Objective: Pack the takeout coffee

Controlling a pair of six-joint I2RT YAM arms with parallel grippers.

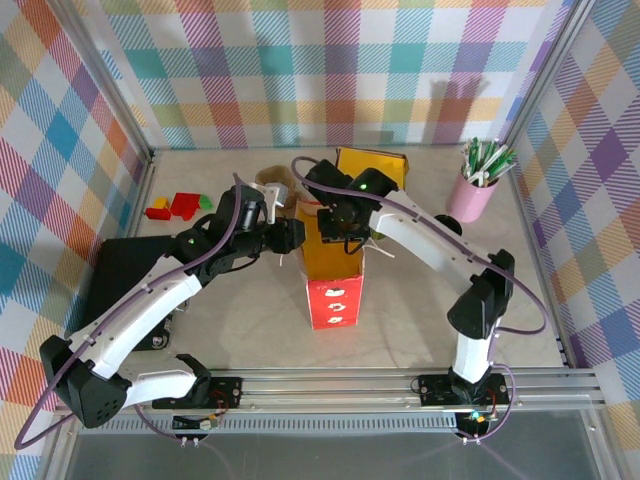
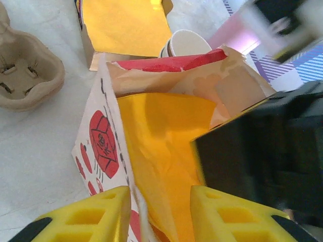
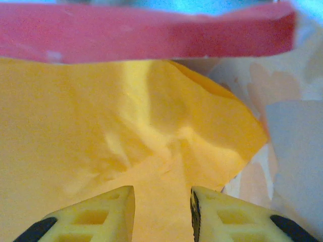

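The takeout coffee is out of view. A paper bag (image 1: 333,285), white with red prints outside and orange inside, stands open at the table's middle. My left gripper (image 1: 293,238) is at the bag's left wall; in the left wrist view that wall (image 2: 132,176) runs up between the fingers of the gripper (image 2: 160,194), which stand apart, open. My right gripper (image 1: 340,232) reaches down into the bag's mouth. In the right wrist view it (image 3: 162,194) is open over the crumpled orange lining (image 3: 116,136), with nothing between its fingers.
A cardboard cup carrier (image 2: 25,70) lies left of the bag. Behind the bag are a yellow-lined second bag (image 1: 375,165) and a stack of white-rimmed cups (image 2: 187,43). A pink cup of sticks (image 1: 473,190) stands back right, coloured blocks (image 1: 175,207) back left.
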